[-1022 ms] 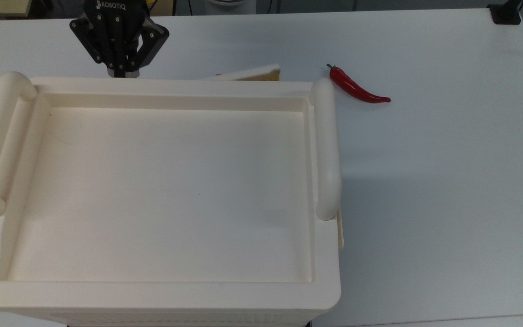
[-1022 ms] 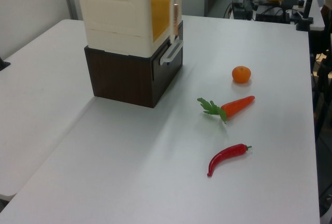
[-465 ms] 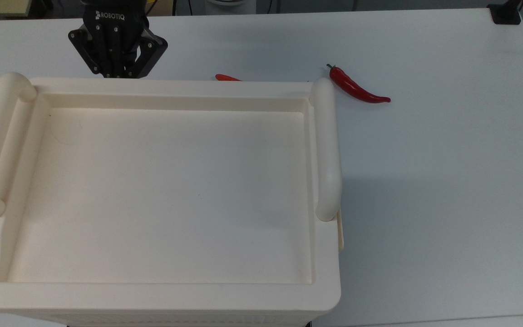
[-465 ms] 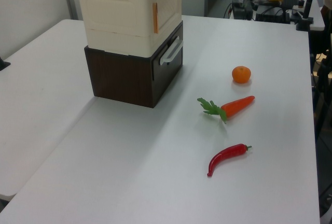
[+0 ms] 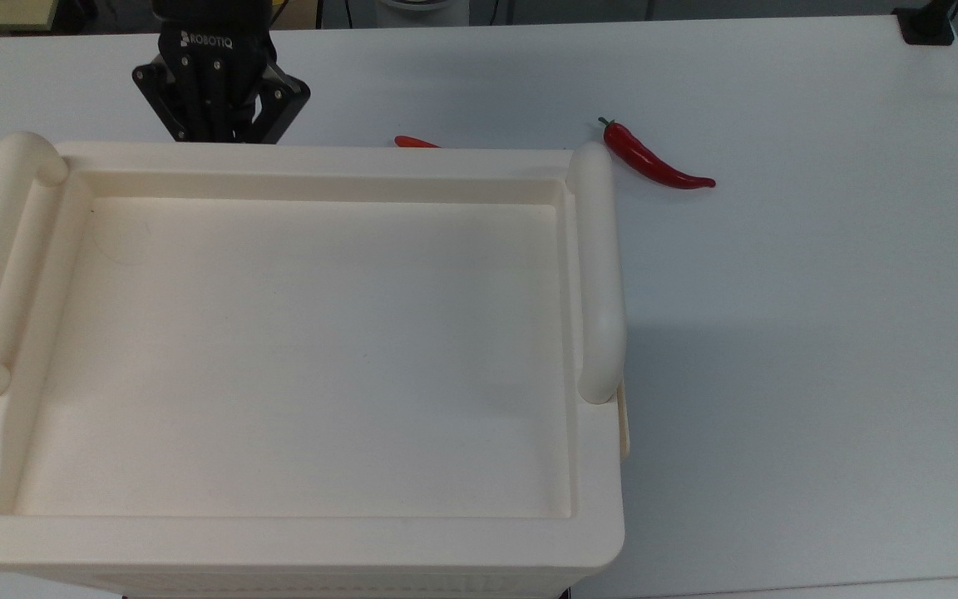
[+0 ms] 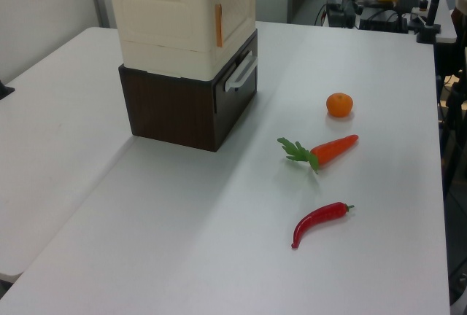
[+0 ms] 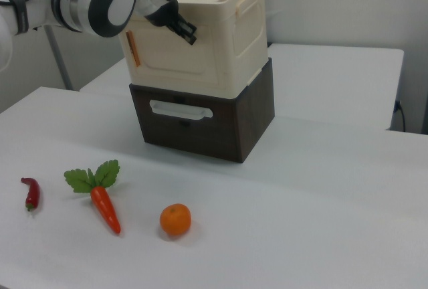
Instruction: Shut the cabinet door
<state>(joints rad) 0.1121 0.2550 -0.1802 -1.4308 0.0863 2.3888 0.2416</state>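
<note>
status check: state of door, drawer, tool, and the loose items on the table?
cabinet door: shut, flush with the cabinet front
dark drawer: closed
tool: just off the door face
chili: lying flat on the table
carrot: lying flat
orange: resting alone

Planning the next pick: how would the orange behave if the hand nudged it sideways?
The orange looks round, so it would probably roll rather than slide. The white table around it is bare and smooth, so little would stop it. It sits apart from the carrot, leaving room to approach.
</note>
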